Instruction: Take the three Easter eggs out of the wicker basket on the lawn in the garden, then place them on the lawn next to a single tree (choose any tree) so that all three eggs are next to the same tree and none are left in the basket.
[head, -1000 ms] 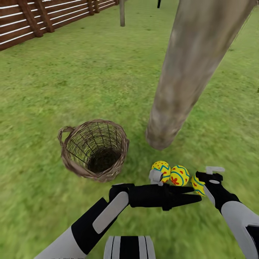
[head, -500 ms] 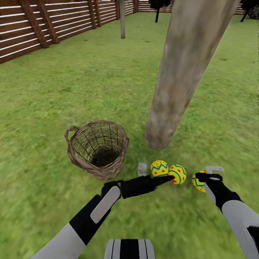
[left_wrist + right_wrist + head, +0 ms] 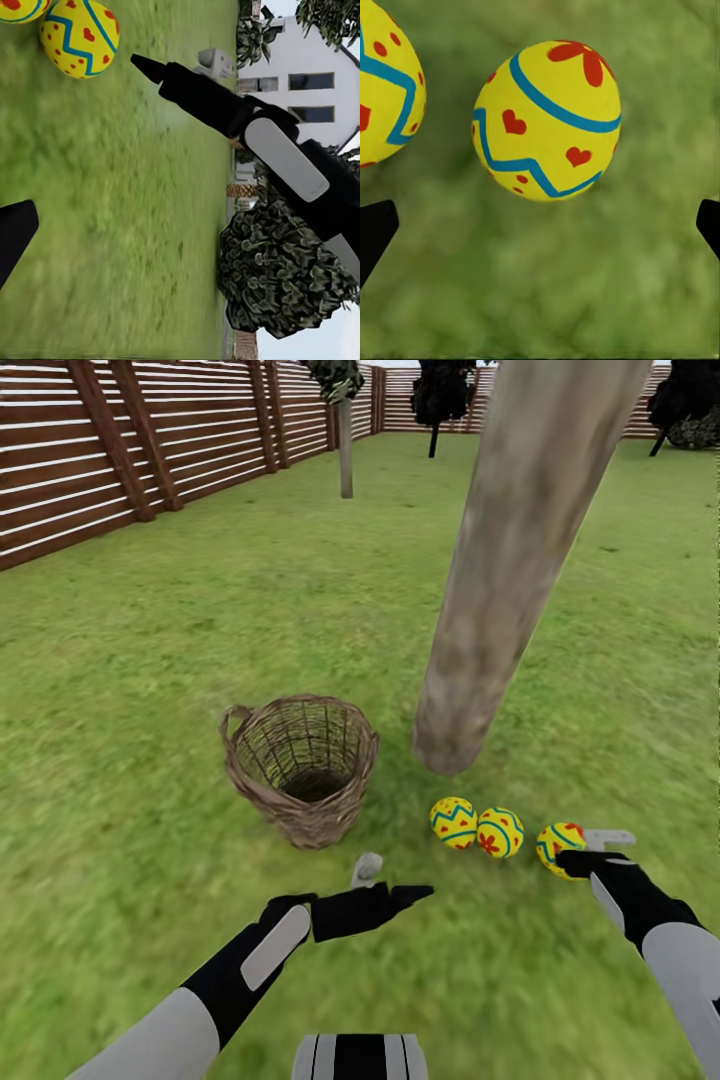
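Three yellow Easter eggs lie on the lawn (image 3: 150,660) at the foot of the pale leaning tree (image 3: 510,580): a left egg (image 3: 454,822), a middle egg (image 3: 499,832) touching it, and a right egg (image 3: 558,845) a little apart. The wicker basket (image 3: 300,770) stands upright left of the trunk, and only its dark bottom shows inside. My left gripper (image 3: 390,880) is open and holds nothing, on the near side of the eggs. My right gripper (image 3: 598,848) is open beside the right egg. In the right wrist view an egg (image 3: 547,120) sits just beyond the open gripper (image 3: 540,225).
A brown slat fence (image 3: 70,470) runs along the left and back of the garden. A thin trunk (image 3: 345,450) and dark trees (image 3: 440,395) stand far behind. The left wrist view shows two eggs (image 3: 79,37), my right arm (image 3: 285,157), a white house (image 3: 315,82) and a bush (image 3: 277,277).
My left gripper has pulled back from the eggs toward me and now stands clear of them. The head view has tilted up. The right gripper has stayed by the right egg.
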Tool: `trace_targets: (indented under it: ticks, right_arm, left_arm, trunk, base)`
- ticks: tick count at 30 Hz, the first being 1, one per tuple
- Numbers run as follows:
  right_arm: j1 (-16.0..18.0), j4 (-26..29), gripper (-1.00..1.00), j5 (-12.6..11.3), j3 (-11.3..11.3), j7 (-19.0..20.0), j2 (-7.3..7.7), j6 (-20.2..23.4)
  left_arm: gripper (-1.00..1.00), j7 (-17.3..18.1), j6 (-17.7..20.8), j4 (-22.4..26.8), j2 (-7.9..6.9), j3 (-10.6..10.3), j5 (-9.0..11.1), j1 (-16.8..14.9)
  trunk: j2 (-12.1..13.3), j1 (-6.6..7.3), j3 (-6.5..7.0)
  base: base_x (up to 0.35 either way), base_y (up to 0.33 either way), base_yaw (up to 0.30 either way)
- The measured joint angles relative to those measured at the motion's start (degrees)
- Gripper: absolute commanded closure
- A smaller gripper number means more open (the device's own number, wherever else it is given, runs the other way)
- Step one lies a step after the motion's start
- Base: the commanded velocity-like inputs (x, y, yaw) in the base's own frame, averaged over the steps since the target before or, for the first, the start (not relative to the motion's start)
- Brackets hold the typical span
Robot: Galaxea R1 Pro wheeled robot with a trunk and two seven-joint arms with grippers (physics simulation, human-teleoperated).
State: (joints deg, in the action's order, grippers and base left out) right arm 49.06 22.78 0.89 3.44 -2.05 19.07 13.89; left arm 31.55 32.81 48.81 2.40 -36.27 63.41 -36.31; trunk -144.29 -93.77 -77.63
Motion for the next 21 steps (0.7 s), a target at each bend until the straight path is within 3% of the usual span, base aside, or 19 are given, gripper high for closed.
trace_targets:
  ticks: [6,8,12,15,20,21]
  right_arm:
    - [-0.24,-0.3,-1.0,0.0,-0.01,0.0,-0.15,0.0]
    - [-0.29,-0.39,-1.0,0.0,-0.01,0.05,-0.09,0.0]
    - [-0.68,-0.79,-1.0,0.08,-0.17,3.84,-0.06,-0.05]
    - [-1.84,-1.05,-1.0,0.19,-0.18,8.64,-0.01,-0.07]
    - [-3.77,-1.09,-1.0,0.25,-0.18,10.01,0.29,-0.15]
    - [-4.98,-1.1,-1.0,0.3,-0.18,10.13,0.41,-0.18]
  left_arm:
    - [-1.0,0.02,-0.51,-0.58,-1.15,0.14,0.04,0.87]
    - [-1.0,0.0,-0.6,-0.77,-2.27,0.2,0.09,0.98]
    - [-1.0,-0.18,-0.5,-1.71,-3.57,0.44,-0.24,1.09]
    - [-1.0,-0.21,-0.49,-2.86,-6.44,0.49,-0.21,1.15]
    - [-1.0,-0.24,-0.53,-4.33,-11.12,0.57,-0.09,1.2]
    - [-1.0,-0.24,-0.73,-7.87,-13.26,1.12,-0.18,1.24]
  trunk:
    - [0.08,0.15,1.33]
    - [0.11,0.21,1.77]
    - [0.16,0.31,2.66]
    - [0.2,0.41,3.33]
    - [0.27,0.55,4.44]
    - [0.29,0.56,4.65]
  base:
    - [-0.292,0.215,0.0]
    - [-0.292,0.218,0.0]
    - [-0.274,0.206,0.0]
    - [-0.065,0.049,0.0]
    - [-0.007,0.006,0.0]
    - [0.0,0.0,0.0]
